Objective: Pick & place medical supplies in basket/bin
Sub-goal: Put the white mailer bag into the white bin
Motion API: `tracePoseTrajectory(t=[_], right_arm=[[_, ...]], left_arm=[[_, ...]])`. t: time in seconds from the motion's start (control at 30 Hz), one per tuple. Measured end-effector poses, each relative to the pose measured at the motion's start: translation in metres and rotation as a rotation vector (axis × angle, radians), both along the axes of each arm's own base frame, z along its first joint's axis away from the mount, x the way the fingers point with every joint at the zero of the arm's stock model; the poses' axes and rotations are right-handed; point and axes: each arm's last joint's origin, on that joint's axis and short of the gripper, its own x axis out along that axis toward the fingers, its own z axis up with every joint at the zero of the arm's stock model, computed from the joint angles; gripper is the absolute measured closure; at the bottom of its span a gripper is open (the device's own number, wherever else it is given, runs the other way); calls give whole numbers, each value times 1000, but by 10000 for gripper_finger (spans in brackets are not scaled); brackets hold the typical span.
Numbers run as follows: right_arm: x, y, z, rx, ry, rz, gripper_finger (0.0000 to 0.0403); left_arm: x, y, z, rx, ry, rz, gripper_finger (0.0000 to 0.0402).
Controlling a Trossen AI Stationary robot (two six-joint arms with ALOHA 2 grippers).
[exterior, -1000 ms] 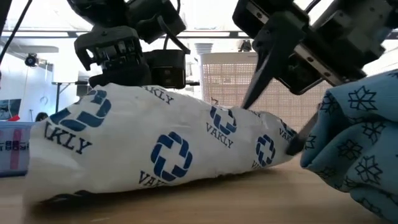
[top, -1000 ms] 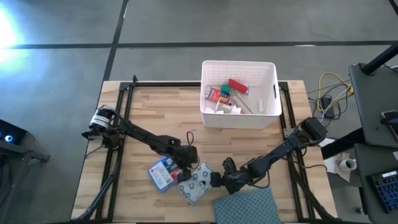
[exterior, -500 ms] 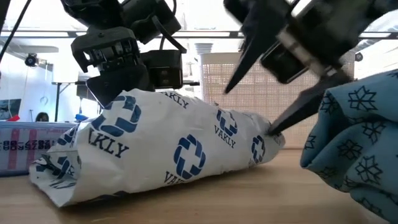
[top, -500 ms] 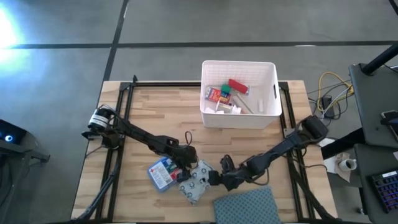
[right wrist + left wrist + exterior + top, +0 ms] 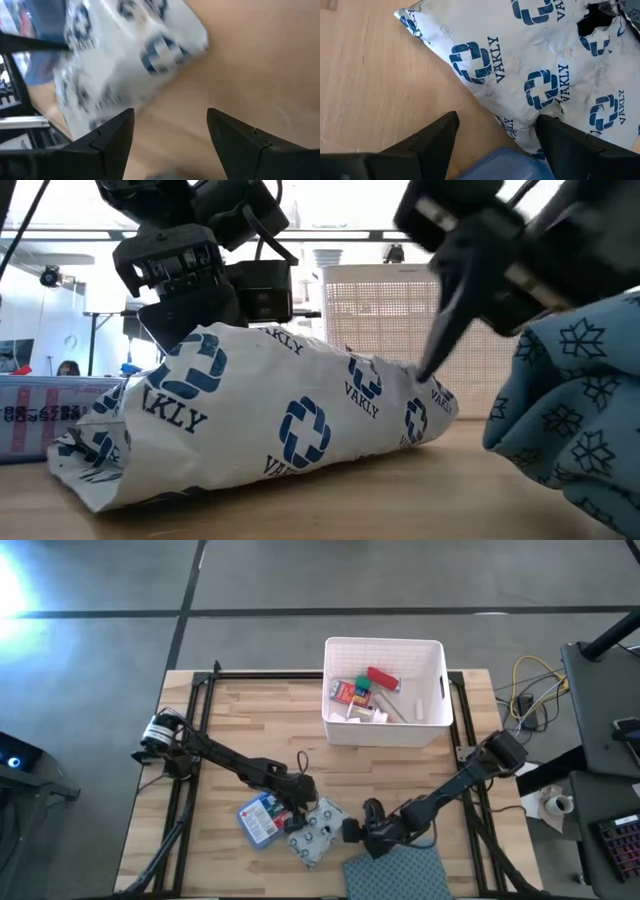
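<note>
The white pouch with blue cross marks (image 5: 318, 833) lies flat on the table near its near edge. Its left end overlaps the blue-and-red flat packet (image 5: 262, 818). My left gripper (image 5: 300, 808) is open above that end of the pouch (image 5: 530, 75), with the packet (image 5: 495, 165) under its fingers. My right gripper (image 5: 354, 831) is open at the pouch's right end (image 5: 430, 405), and in the right wrist view the pouch (image 5: 125, 65) lies ahead of its fingers. The white bin (image 5: 436, 690) holds red, orange and green items. My left gripper comes from above, pointing down, at the pouch's end beside the packet. One finger (image 5: 560, 140) lies over the pouch's printed face; the other (image 5: 437, 135) stands over bare wood. The pouch rests on the table. My right gripper has a fingertip (image 5: 432, 365) close to the pouch's right end; I cannot tell if it touches.
The blue-grey cloth with snowflake marks (image 5: 395, 875) lies bunched at the near edge, just right of the pouch and under my right arm. The bin stands at the far edge. Black rails (image 5: 195, 740) run along both sides of the table. Bare wood lies between pouch and bin.
My right gripper first pressed left against the pouch's right end, then drew back toward the table's right and near edge. The pouch slid a little and its left end bunched up under my left gripper, which stayed nearly still.
</note>
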Motion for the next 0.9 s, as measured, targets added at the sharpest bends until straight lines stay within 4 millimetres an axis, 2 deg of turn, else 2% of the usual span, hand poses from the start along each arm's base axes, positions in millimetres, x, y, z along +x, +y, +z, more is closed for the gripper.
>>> tracePoseTrajectory(t=[0.13,0.3,0.6,0.77,0.9], right_arm=[[5,-2,-5,-22,-35,-24,163],[8,0,0,-54,-111,-50,153],[5,4,-1,-72,-120,-23,82],[10,2,-12,-90,-117,-51,51],[19,5,-22,-56,-191,-71,44]], left_arm=[[-1,0,-2,2,4,0,144],[-5,1,-6,7,22,3,144],[-10,3,-11,5,49,19,144],[-9,2,-10,2,43,22,144],[-9,2,-10,-2,43,27,144]])
